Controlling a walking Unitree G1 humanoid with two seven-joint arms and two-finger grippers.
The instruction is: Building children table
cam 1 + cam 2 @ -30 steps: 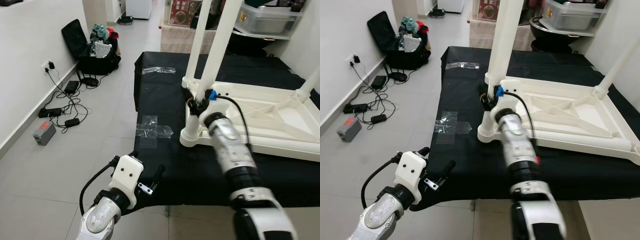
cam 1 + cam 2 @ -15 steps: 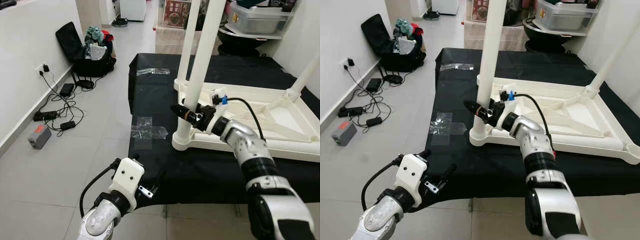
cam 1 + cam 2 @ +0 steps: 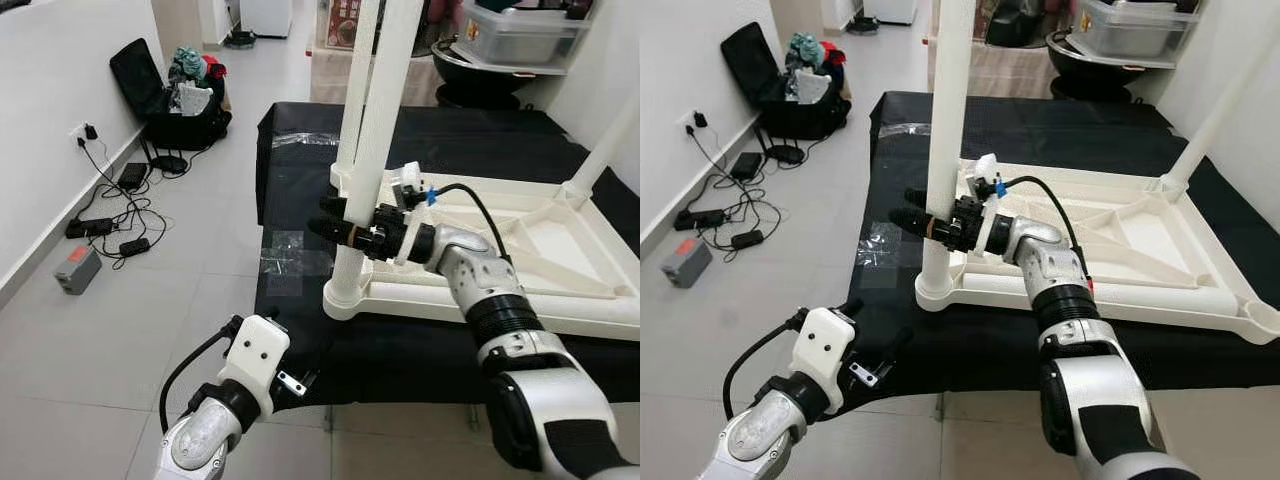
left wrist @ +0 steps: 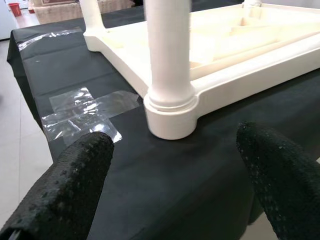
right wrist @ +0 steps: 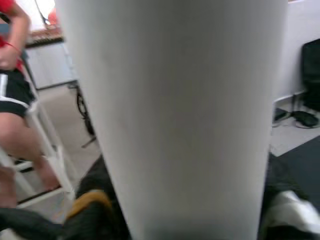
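Table (image 3: 520,250) upturned, white; R claw (image 3: 335,217) round leg (image 3: 375,130).

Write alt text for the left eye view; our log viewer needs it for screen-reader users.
The right gripper has its two black fingers around the near white leg of an upside-down white children's table lying on a black cloth. The left gripper hangs idle by the cloth's near edge, with cables and a black bag on the tiled floor.

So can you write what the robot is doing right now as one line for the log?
step: fitting leg | right gripper: around white plastic table leg | left gripper: open, idle by black cloth | upturned white plastic tabletop: lying flat
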